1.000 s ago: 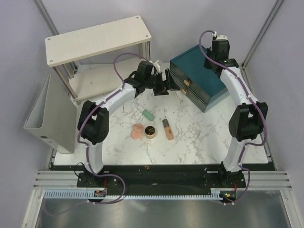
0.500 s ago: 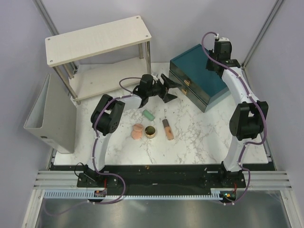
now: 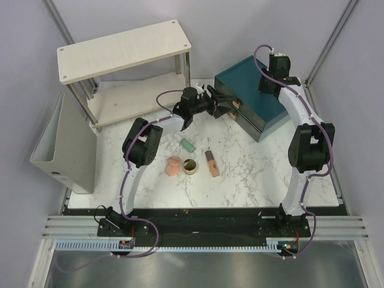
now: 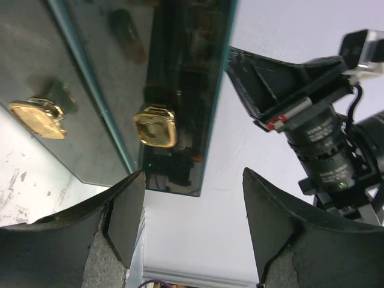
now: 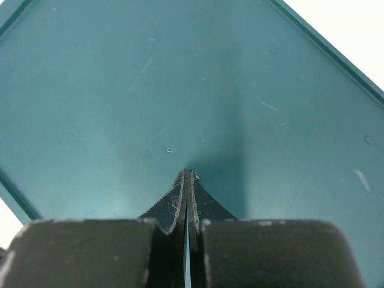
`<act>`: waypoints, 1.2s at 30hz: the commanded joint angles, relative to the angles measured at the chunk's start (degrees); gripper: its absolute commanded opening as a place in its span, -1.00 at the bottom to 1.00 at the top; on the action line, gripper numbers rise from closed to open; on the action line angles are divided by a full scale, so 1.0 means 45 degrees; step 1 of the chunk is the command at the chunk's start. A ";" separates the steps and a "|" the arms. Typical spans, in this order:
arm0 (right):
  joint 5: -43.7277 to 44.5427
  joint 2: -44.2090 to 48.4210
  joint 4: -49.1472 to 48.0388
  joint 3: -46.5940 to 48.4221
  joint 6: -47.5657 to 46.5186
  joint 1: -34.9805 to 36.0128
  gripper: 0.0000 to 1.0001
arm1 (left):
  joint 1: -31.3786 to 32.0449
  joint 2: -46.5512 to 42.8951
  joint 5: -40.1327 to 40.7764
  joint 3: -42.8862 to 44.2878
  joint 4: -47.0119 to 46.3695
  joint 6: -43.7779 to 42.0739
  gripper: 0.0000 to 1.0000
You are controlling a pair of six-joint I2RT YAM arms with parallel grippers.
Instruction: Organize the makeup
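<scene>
left wrist view only: left end effector parted, empty, gold handle of teal box just ahead; right wrist view: right end effector closed, empty, over box top; top view: sponge, pot, tube, mint piece on surface, well apart from both

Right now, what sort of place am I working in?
Probably a robot test cell staged as a dressing table: plain pale walls, metal frame rails, and a marble-patterned tabletop carrying a teal drawer box and small makeup items.
</scene>
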State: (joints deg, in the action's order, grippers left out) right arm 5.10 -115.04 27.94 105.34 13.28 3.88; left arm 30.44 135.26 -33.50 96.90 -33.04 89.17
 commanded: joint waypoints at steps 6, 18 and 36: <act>-0.0626 -0.0333 -0.0018 -0.0088 0.0350 -0.0062 -1.00 | 0.0326 0.0781 0.0802 0.1571 0.1013 -0.0323 0.37; -0.0782 -0.0392 -0.0038 -0.0205 0.0389 -0.0120 -1.00 | 0.0463 0.1563 0.1252 0.2919 0.2028 -0.0634 0.10; -0.1056 -0.0313 -0.0077 -0.0655 0.0487 -0.0178 -1.00 | 0.0619 0.1855 0.2014 0.3289 0.3474 -0.1359 0.06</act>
State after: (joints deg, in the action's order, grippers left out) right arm 1.50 -115.37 25.30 104.38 14.90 3.25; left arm 32.69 141.73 -26.48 108.53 -18.76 83.68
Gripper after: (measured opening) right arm 0.007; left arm 0.550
